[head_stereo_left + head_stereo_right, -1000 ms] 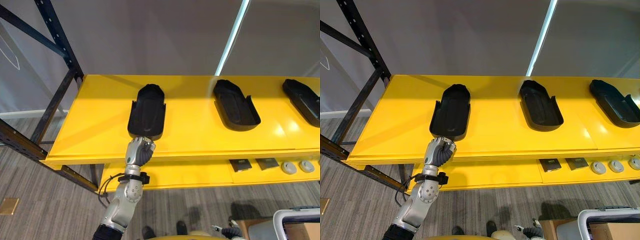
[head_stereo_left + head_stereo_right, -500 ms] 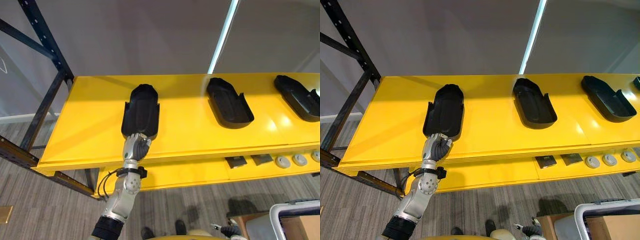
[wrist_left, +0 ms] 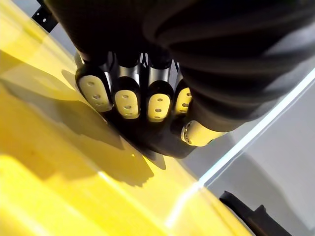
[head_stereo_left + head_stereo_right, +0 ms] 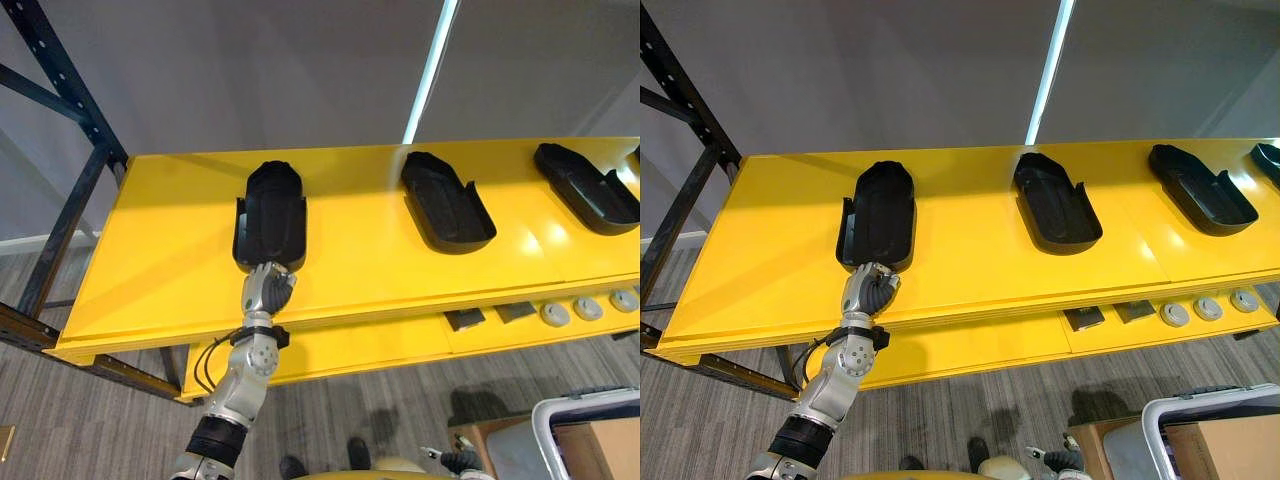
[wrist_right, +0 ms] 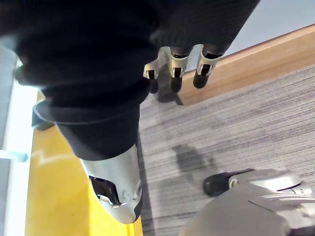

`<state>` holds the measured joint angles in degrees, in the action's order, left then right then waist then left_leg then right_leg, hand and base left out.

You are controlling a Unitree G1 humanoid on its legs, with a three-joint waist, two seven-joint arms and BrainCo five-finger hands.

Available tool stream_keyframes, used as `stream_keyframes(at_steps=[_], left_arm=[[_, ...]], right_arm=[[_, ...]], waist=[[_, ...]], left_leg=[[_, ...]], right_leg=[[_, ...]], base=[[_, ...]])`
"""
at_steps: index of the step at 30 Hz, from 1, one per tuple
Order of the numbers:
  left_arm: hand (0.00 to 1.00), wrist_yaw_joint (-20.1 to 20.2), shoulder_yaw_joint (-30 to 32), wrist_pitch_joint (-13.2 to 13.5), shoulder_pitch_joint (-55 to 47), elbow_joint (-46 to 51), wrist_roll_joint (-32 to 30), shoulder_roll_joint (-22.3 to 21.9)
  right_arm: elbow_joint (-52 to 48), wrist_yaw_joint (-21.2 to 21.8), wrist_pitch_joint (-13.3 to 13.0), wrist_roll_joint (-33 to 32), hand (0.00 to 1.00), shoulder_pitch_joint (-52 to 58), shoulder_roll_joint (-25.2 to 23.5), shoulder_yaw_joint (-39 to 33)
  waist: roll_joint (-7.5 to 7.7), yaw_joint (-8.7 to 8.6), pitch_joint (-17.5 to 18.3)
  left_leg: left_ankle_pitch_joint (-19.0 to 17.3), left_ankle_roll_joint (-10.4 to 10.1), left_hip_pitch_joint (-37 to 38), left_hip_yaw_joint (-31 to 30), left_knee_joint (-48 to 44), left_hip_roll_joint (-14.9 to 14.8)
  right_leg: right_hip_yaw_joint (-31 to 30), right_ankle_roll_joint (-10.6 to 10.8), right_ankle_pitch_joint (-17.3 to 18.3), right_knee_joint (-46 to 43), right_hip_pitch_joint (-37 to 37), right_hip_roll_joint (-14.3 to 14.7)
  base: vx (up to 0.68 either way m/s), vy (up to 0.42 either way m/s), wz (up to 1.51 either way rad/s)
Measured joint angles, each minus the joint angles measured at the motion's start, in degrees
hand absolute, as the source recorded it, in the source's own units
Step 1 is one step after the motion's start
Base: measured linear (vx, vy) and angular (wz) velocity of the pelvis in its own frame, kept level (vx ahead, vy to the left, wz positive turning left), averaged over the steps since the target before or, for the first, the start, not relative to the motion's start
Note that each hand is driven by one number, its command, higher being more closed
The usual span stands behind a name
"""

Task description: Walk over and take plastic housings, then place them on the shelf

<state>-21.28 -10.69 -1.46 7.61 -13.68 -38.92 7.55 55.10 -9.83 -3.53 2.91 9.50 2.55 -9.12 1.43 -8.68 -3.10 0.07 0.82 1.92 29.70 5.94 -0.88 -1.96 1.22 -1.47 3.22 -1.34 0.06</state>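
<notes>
Left of centre in the left eye view, the black plastic housing (image 4: 268,212) lies flat on the yellow shelf (image 4: 150,260), running lengthwise away from the robot with its near end just inside the front edge. The left hand (image 4: 268,290) reaches up from the lower part of the frame and has that near end. In the left wrist view its fingers (image 3: 125,101) curl over the dark rim and the thumb (image 3: 197,132) presses in from the other side, a closed pinch on the piece. To my eye the housing is already resting on the shelf, so the step in hand is the release. The fingers want to spread fully before the arm draws back, and the hand should leave straight off the front edge, so no fingertip hooks the rim and drags the piece over. Further right on the shelf sit a second housing (image 4: 447,210) and a third housing (image 4: 585,200), well apart. Small parts (image 4: 552,314) rest on the lower tier (image 4: 380,340). The right hand (image 5: 175,64) hangs above the grey floor (image 5: 221,128), fingers loose and empty.
</notes>
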Motion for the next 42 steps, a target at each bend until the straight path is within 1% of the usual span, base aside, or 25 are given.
stream_keyframes(at_steps=[4,8,11,13,17,19,20,22,23,24,26,27,28,30,31,32,33,34,35,37,38,39,40,41,42], left_arm=[[1.00,0.0,0.1,-0.5,2.5,-1.7,0.1,0.1],[1.00,0.0,0.2,-0.6,2.7,-1.8,0.2,0.3],[1.00,0.0,0.1,-0.5,2.5,-1.3,1.8,0.3],[1.00,0.1,0.1,-0.3,1.9,1.0,3.4,0.1],[1.00,0.1,0.1,2.1,-0.7,9.9,6.0,-0.1],[1.00,0.1,0.8,3.6,-2.3,18.1,7.5,0.0],[1.00,0.1,1.0,3.9,-2.5,19.1,7.6,0.0],[1.00,0.0,2.7,5.3,-4.4,27.2,9.4,0.0],[1.00,0.1,3.5,6.7,-5.5,30.9,11.3,0.0],[1.00,0.0,4.2,7.6,-6.3,32.8,12.4,-0.1],[1.00,-0.5,9.2,10.7,-9.3,38.5,15.2,-0.2],[1.00,-1.0,10.7,11.2,-9.6,38.9,16.0,-0.5],[1.00,-2.7,13.9,11.7,-10.1,38.9,17.4,-1.4],[1.00,-5.7,19.8,11.8,-12.3,38.9,20.3,-3.6],[1.00,-6.4,21.5,11.8,-13.2,38.9,20.8,-4.3],[1.00,-9.4,24.7,11.7,-15.7,38.8,23.6,-5.6],[1.00,-11.2,27.2,11.3,-18.1,38.8,25.0,-6.5],[1.00,-11.3,27.4,11.2,-18.3,38.7,25.0,-6.6],[1.00,-12.7,29.5,10.5,-21.1,37.9,25.7,-7.4],[1.00,-13.5,31.1,9.5,-23.2,34.5,26.2,-8.2],[1.00,-13.5,32.1,8.4,-23.7,30.7,28.1,-8.5],[1.00,-12.5,32.5,7.1,-24.5,25.8,28.8,-8.5],[0.00,-11.8,32.5,6.4,-24.7,23.0,29.3,-8.5],[0.00,-8.9,32.5,4.8,-24.7,17.6,30.0,-8.7],[0.00,-6.8,32.0,3.7,-24.6,12.5,30.6,-8.9]], right_arm=[[0.0,0.0,0.0,0.0,0.00,0.0,0.0,0.0],[0.0,0.0,0.0,0.0,0.00,-0.1,-0.1,0.0],[0.0,0.0,0.0,0.0,0.00,-0.1,0.0,0.0],[0.0,0.0,0.0,0.0,0.00,-0.1,0.0,0.0],[0.1,0.1,0.0,0.0,0.00,-0.1,0.1,0.0],[0.3,0.1,0.0,0.0,0.00,-0.1,0.2,-0.1],[0.4,0.1,0.1,0.0,0.00,-0.1,0.2,-0.1],[0.4,0.1,0.0,-0.1,0.00,0.0,0.3,-0.2],[0.7,0.1,0.0,-0.1,0.00,0.1,0.3,-0.8],[1.0,0.1,0.0,-0.1,0.00,0.0,0.3,-1.0],[1.6,0.2,-0.1,-0.1,0.00,0.0,0.3,-1.3],[1.7,0.1,-0.2,-0.1,0.00,0.0,0.3,-1.4],[2.2,0.1,-0.1,-0.1,0.00,0.1,0.5,-1.7],[2.2,0.1,-0.1,-0.1,0.00,0.1,0.5,-1.7],[2.3,0.1,-0.1,-0.1,0.00,0.2,0.6,-1.7],[2.0,0.0,-0.1,-0.1,0.00,0.7,0.6,-1.7],[1.2,-0.1,-0.1,-0.2,0.00,1.3,0.4,-2.0],[1.2,-0.1,-0.1,-0.2,0.00,1.3,0.3,-2.0],[0.2,-0.1,-0.1,-0.1,0.00,2.1,0.3,-2.0],[-0.7,-0.2,-0.1,-0.1,0.00,3.1,0.3,-1.7],[-1.7,-0.2,0.0,-0.1,0.00,3.4,0.2,-1.5],[-2.9,-0.2,0.1,-0.1,0.00,3.3,0.1,-1.0],[-3.4,-0.1,0.1,-0.1,0.00,3.2,0.1,-0.6],[-5.0,-0.1,0.3,-0.1,0.00,3.2,0.0,0.2],[-6.1,0.0,0.5,-0.1,0.00,3.2,-0.3,0.7]], waist=[[0.00,-0.07,0.0],[-0.01,-0.10,0.0],[-0.02,0.00,0.0],[-0.04,0.03,0.0],[-0.15,0.11,-0.1],[-0.19,0.32,-0.1],[-0.19,0.38,-0.1],[-0.35,1.12,-0.2],[-0.45,1.65,-0.2],[-0.47,1.77,-0.3],[-0.56,2.17,-0.3],[-0.59,2.59,-0.3],[-0.66,3.39,-0.3],[-0.80,3.80,-0.4],[-0.79,4.03,-0.4],[-0.79,4.90,-0.4],[-0.81,5.24,-0.5],[-0.82,5.28,-0.5],[-0.83,6.04,-0.5],[-0.70,6.75,-0.4],[-0.63,7.03,-0.3],[-0.51,7.31,-0.3],[-0.46,7.38,-0.2],[-0.39,7.35,-0.2],[-0.14,7.36,0.0]], left_leg=[[0.0,0.0,0.0,0.0,0.0,0.0],[0.0,0.0,0.1,0.0,0.0,0.0],[0.0,0.0,0.1,-0.2,0.0,0.1],[0.0,0.0,0.1,-0.5,0.0,0.1],[0.1,0.1,0.4,-2.1,0.0,0.3],[0.1,0.1,-0.1,-3.2,0.0,0.3],[0.1,0.1,-0.2,-3.3,0.0,0.3],[0.2,0.2,-0.3,-4.2,0.0,0.3],[0.2,0.2,-0.2,-4.7,0.0,0.3],[0.2,0.2,-0.2,-5.0,0.0,0.4],[0.4,0.1,-0.2,-6.2,0.0,0.3],[0.4,0.1,-0.2,-6.5,0.0,0.3],[0.5,0.1,-0.1,-7.0,0.0,0.2],[0.7,0.3,-0.2,-8.7,0.0,0.3],[0.6,0.1,-0.2,-9.0,0.0,0.3],[0.6,0.1,-0.2,-9.5,0.0,0.2],[0.7,0.2,-0.2,-10.0,0.0,0.2],[0.7,0.2,-0.2,-10.1,0.0,0.2],[0.5,0.4,0.0,-10.5,0.0,0.2],[0.4,0.5,-0.1,-10.4,0.0,0.0],[0.4,0.5,-0.1,-9.9,0.0,-0.1],[0.4,0.4,-0.1,-8.8,0.0,-0.2],[0.4,0.4,0.0,-8.5,0.0,-0.2],[0.3,0.5,0.1,-7.9,0.0,-0.2],[0.4,0.4,0.6,-7.1,0.0,-0.3]], right_leg=[[0.0,0.0,0.0,0.0,0.0,0.0],[0.0,0.0,0.0,0.0,0.1,0.0],[0.2,0.0,0.0,0.0,0.2,-0.1],[0.4,0.0,0.0,0.0,0.3,-0.1],[1.7,-0.1,0.2,0.0,1.2,-0.4],[2.2,-0.3,0.4,-0.2,1.2,-0.4],[2.3,-0.3,0.4,-0.2,1.2,-0.4],[3.1,-0.3,0.4,-0.3,1.5,-0.4],[3.5,-0.4,0.5,-0.3,1.8,-0.4],[3.7,-0.5,0.5,-0.3,2.0,-0.4],[4.9,-0.8,0.9,-0.6,2.3,-0.4],[5.1,-0.8,1.0,-0.9,2.3,-0.4],[5.4,-0.9,1.0,-1.1,2.4,-0.4],[6.9,-1.1,1.2,-1.2,3.1,-0.4],[7.0,-1.2,1.2,-1.2,3.2,-0.4],[7.5,-1.2,1.3,-1.3,3.3,-0.4],[8.3,-1.1,1.4,-1.3,3.6,-0.5],[8.4,-1.1,1.4,-1.3,3.7,-0.5],[9.0,-1.0,1.5,-1.3,4.2,-0.5],[9.7,-1.0,1.6,-1.3,4.6,-0.5],[9.9,-1.1,1.6,-1.3,4.6,-0.5],[9.9,-1.1,1.8,-1.3,4.5,-0.6],[9.9,-1.0,2.0,-1.3,4.5,-0.7],[9.9,-1.0,2.0,-1.3,4.4,-0.7],[10.0,-0.9,2.4,-1.7,4.5,-0.8]], base=[[-0.01,-0.037,-0.01],[-0.01,-0.034,0.00],[-0.01,-0.029,0.03],[0.00,0.000,0.06],[0.00,-0.019,0.17],[-0.01,-0.032,0.22],[0.00,-0.034,0.15],[0.00,-0.047,0.19],[0.00,-0.042,0.21],[0.00,-0.044,0.24],[-0.01,-0.046,0.26],[-0.02,-0.045,0.23],[-0.02,-0.044,0.26],[-0.03,-0.042,0.39],[-0.03,-0.036,0.34],[-0.03,-0.041,0.28],[-0.02,-0.034,0.23],[-0.02,-0.035,0.23],[-0.03,-0.033,0.17],[-0.05,-0.031,0.18],[-0.05,-0.021,0.04],[-0.05,-0.024,-0.05],[-0.04,-0.022,-0.16],[-0.03,-0.023,-0.08],[0.00,0.000,0.00]])
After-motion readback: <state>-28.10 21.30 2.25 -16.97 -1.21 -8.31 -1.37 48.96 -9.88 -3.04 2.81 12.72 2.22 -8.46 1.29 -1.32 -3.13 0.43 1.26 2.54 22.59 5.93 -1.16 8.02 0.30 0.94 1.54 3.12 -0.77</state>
